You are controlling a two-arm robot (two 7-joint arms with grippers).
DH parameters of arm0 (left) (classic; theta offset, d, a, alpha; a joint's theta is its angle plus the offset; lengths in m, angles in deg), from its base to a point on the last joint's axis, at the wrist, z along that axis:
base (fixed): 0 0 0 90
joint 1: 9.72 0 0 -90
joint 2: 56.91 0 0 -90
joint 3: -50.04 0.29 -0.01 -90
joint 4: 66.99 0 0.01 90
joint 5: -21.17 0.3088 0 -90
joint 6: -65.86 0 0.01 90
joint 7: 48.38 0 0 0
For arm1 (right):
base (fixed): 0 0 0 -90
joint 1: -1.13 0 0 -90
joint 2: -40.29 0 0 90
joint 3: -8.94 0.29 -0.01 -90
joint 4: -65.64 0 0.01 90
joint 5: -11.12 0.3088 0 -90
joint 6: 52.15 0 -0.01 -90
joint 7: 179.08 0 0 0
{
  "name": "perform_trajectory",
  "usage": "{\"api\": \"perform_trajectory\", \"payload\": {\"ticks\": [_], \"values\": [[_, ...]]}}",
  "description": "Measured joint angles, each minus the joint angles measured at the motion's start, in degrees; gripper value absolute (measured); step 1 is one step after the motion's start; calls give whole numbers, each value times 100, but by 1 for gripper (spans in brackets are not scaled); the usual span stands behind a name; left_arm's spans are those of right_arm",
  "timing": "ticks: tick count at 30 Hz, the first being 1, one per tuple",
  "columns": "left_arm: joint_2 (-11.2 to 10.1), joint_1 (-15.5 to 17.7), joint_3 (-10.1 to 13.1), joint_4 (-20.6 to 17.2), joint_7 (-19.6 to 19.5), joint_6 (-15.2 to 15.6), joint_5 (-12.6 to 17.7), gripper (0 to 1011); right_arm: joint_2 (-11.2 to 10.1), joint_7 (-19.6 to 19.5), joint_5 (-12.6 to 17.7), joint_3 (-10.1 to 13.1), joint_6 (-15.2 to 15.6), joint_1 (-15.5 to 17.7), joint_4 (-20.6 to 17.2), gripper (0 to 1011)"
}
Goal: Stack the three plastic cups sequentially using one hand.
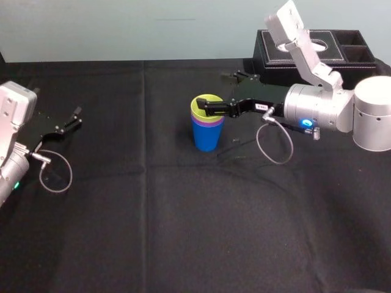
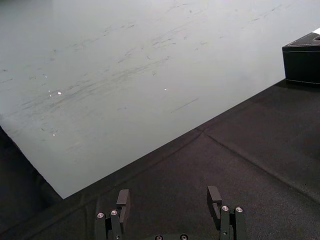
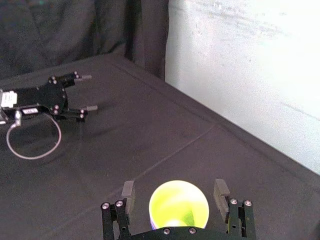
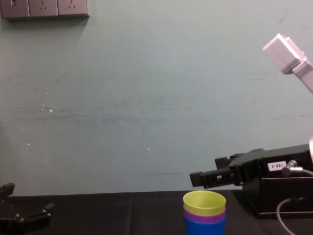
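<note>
Table [image 1: 183,232]: draped in black cloth with crease lines crossing it, running back to the foot of the wall.
Room: a pale grey-green wall [image 4: 146,98], faintly scuffed, carried white sockets [image 4: 44,7] high on the left.
Stack: near the table's middle, the blue cup [image 1: 207,135] stood lowest, the purple cup [image 4: 204,216] sat in it, and the yellow-green cup [image 4: 204,201] was on top.
Right gripper [image 3: 175,188]: above the stack's top, jaws spread clear of the yellow-green cup, clasping nothing.
Left gripper [image 1: 76,117]: parked low at the table's left, jaws parted and empty.
Tissue box [image 2: 302,62]: black, at the far right by the wall.
</note>
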Motion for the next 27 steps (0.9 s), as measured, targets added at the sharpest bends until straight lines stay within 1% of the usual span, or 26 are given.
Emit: {"api": "perform_trajectory", "payload": {"ticks": [2, 6, 7, 11, 12, 13, 14, 17, 18, 19, 21, 22, 27], "values": [[0, 0, 0, 0, 0, 0, 0, 1010, -18, -32, 23, 44, -22, 49, -81, 1003], [0, 0, 0, 0, 0, 0, 0, 1010, -129, -136, 111, 205, -67, 241, -399, 1003], [0, 0, 0, 0, 0, 0, 0, 1010, -189, -186, 141, 277, -85, 322, -520, 1003], [0, 0, 0, 0, 0, 0, 0, 1010, -325, -298, 197, 428, -126, 505, -760, 1003], [0, 0, 0, 0, 0, 0, 0, 1010, -402, -359, 211, 512, -158, 610, -879, 1003], [0, 0, 0, 0, 0, 0, 0, 1010, -402, -359, 211, 512, -158, 610, -879, 1003], [0, 0, 0, 0, 0, 0, 0, 1010, -502, -451, 214, 622, -232, 761, -1014, 1003], [0, 0, 0, 0, 0, 0, 0, 1010, -603, -547, 214, 758, -317, 934, -1142, 1003], [0, 0, 0, 0, 0, 0, 0, 1010, -668, -616, 214, 856, -373, 1057, -1209, 1003], [0, 0, 0, 0, 0, 0, 0, 1010, -698, -644, 213, 905, -398, 1115, -1239, 1003], [0, 0, 0, 0, 0, 0, 0, 1010, -741, -689, 213, 985, -443, 1212, -1278, 1003], [0, 0, 0, 0, 0, 0, 0, 1010, -783, -729, 213, 1074, -485, 1320, -1307, 1003], [0, 0, 0, 0, 0, 0, 0, 1010, -887, -833, 220, 1376, -654, 1655, -1320, 1003]]}}
